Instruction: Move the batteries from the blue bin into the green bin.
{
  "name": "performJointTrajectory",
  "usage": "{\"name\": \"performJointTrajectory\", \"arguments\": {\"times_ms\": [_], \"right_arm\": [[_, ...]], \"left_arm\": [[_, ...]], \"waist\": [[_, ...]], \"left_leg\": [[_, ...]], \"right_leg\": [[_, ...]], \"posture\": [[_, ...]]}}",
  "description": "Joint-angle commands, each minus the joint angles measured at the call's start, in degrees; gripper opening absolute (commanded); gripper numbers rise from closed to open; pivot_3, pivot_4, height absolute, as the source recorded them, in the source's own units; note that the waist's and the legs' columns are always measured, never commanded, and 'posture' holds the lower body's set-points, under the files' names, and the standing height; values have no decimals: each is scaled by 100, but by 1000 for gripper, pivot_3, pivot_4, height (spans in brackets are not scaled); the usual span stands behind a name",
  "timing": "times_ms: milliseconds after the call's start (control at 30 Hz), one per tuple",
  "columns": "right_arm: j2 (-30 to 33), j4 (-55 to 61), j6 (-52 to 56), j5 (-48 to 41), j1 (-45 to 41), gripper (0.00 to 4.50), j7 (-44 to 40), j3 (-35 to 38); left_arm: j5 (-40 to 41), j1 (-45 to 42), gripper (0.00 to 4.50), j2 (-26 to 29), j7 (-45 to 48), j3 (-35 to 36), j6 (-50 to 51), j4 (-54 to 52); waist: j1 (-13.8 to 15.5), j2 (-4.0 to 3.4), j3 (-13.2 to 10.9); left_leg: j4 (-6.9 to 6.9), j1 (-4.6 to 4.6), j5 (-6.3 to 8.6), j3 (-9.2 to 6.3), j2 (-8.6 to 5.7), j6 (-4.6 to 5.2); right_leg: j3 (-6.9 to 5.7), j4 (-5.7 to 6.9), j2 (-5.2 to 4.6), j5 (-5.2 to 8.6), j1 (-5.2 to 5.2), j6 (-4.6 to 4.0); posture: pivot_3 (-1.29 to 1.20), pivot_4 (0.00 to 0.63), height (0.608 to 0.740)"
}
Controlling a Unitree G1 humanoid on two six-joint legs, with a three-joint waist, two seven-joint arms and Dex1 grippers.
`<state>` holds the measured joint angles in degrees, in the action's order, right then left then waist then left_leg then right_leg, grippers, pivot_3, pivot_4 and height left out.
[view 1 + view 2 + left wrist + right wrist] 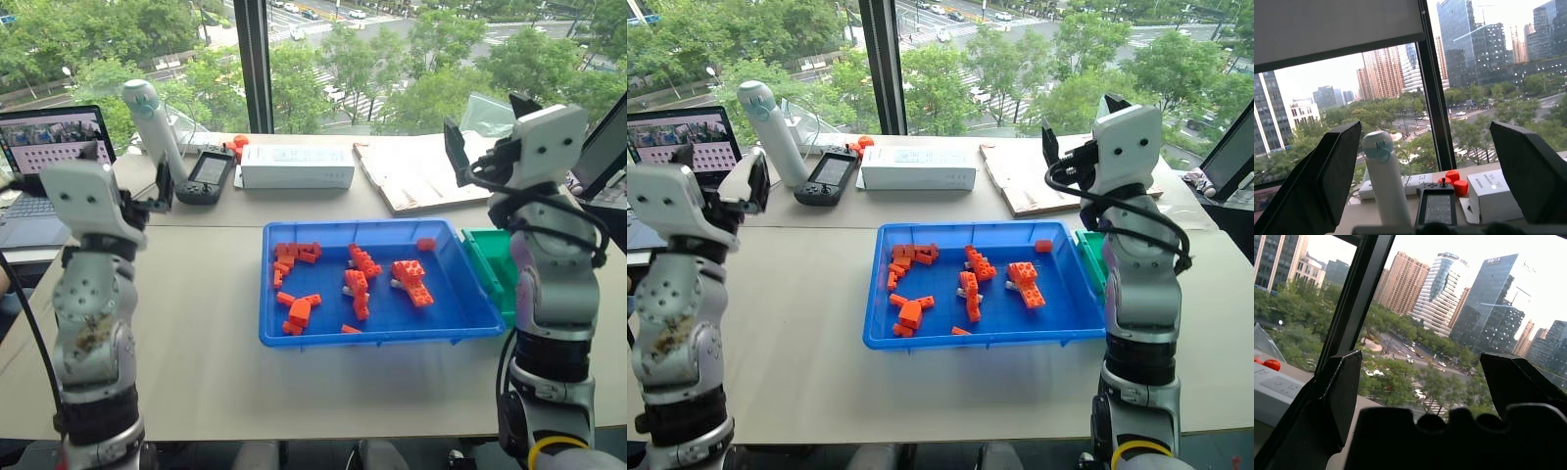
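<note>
green bin [487, 257] half hidden behind right arm — batteries indistinct among bricks [358, 274].

Silver-grey jointed arms, left of frame and right, end in white housings; black cables loop the right arm [549, 294].

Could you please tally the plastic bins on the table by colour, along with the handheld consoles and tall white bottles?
blue bin: 1
green bin: 1
handheld console: 1
tall white bottle: 1
Total: 4
</note>
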<state>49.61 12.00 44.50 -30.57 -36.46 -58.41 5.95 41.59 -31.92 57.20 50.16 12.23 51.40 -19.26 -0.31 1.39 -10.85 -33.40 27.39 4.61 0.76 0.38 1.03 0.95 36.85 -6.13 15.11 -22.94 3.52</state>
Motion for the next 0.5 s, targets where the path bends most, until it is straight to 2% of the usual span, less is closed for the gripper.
{"name": "performJointTrajectory", "arguments": {"times_ms": [33,133,300,333,500], "right_arm": [[272,381,107,-26,192,4434,79,194],[709,912,810,-111,358,4434,243,101],[1117,1464,1580,-365,292,4434,313,-104],[1159,1532,1907,-395,195,4434,465,-180],[1452,1617,3248,-607,-55,4434,782,-467]], "left_arm": [[28,-343,4500,103,204,-31,-61,179],[285,-703,4500,165,941,-442,52,264],[182,-999,4500,319,2301,-1303,-263,149],[153,-1057,4500,299,2548,-1448,-353,140],[-57,-1492,4500,-168,2864,-1942,-571,334]], "waist": [[5,0,0],[87,1,-1],[82,0,-1],[82,1,-1],[111,0,-1]], "left_leg": [[0,0,0,0,0,0],[-12,7,1,-1,1,2],[-39,21,9,5,8,8],[-38,23,9,7,13,8],[-47,32,8,20,27,9]], "right_leg": [[0,0,0,0,0,0],[-6,5,2,1,-6,1],[-1,7,1,-1,-9,1],[-2,4,2,5,-13,-20],[-5,4,0,8,-21,-49]], "posture": [[0,150,740],[0,150,740],[0,150,740],[0,150,740],[0,150,740]]}}
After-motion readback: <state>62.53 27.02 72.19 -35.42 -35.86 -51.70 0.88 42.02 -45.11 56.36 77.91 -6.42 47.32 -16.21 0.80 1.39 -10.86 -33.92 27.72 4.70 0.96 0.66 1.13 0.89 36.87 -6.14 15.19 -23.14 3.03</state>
